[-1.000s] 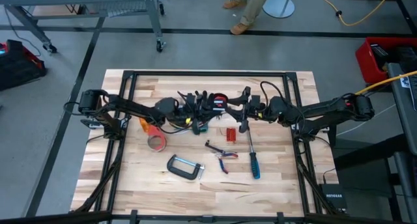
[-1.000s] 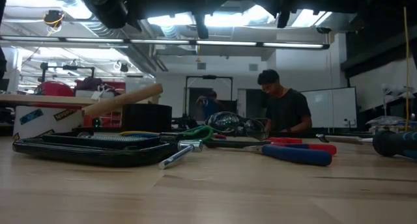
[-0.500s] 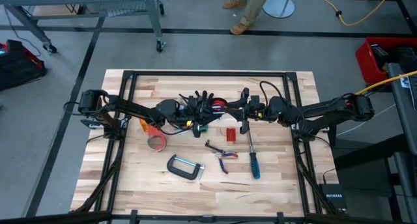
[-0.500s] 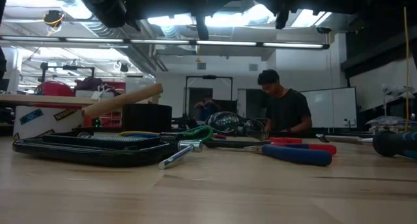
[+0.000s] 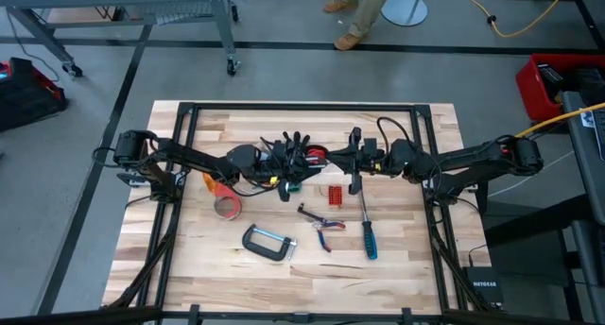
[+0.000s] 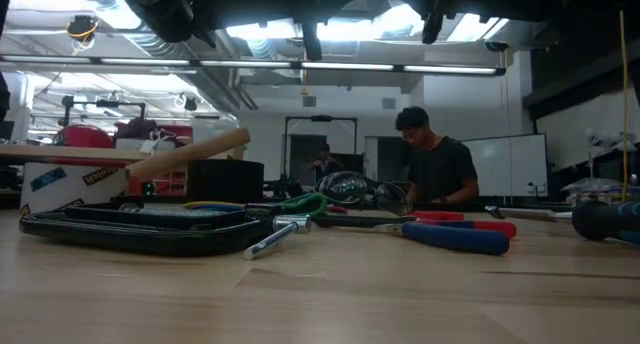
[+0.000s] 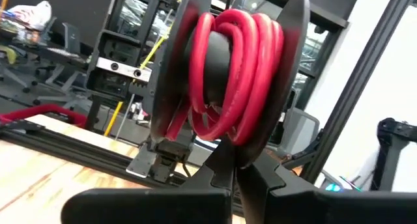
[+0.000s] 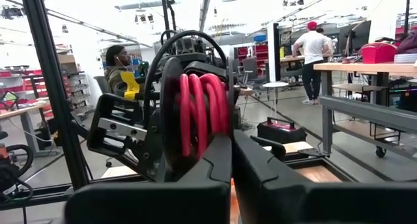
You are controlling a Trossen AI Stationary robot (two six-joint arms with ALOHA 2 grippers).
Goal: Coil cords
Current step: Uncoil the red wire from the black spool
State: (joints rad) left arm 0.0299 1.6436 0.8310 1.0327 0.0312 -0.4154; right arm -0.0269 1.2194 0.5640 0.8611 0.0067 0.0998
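Observation:
A red cord (image 5: 317, 155), wound into a coil of several loops, hangs above the table's middle between my two grippers. My left gripper (image 5: 301, 159) reaches it from the table's left and my right gripper (image 5: 330, 158) from the right; both are shut. In the left wrist view the loops (image 7: 228, 74) sit between two dark curved plates above my shut fingertips (image 7: 233, 164). The right wrist view shows the same coil (image 8: 203, 113) beyond its fingertips (image 8: 231, 149). Dark cords (image 5: 284, 144) bunch by the left gripper. A green cord (image 5: 289, 185) lies under it on the table. My left gripper comes level from the table's left and is shut at the coil's lower rim (image 7: 225, 134). Its own fingers hide the place of contact. The coil stands upright, clear of the table. My right gripper comes level from the table's right, shut at the coil's lower edge (image 8: 199, 151). Its fingertips cover the contact, so how many loops it has cannot be told.
On the table lie an orange-red tape roll (image 5: 210, 180), a grey tape roll (image 5: 227, 206), a C-clamp (image 5: 267, 243), pliers (image 5: 321, 223), a blue-handled screwdriver (image 5: 367, 229) and a small red block (image 5: 333, 194). Bare wood lies along the near edge. People stand in the room behind.
My right gripper has edged toward the table's left, up to the red coil, and its fingers have shut there. The coil has stayed up off the table between the two grippers.

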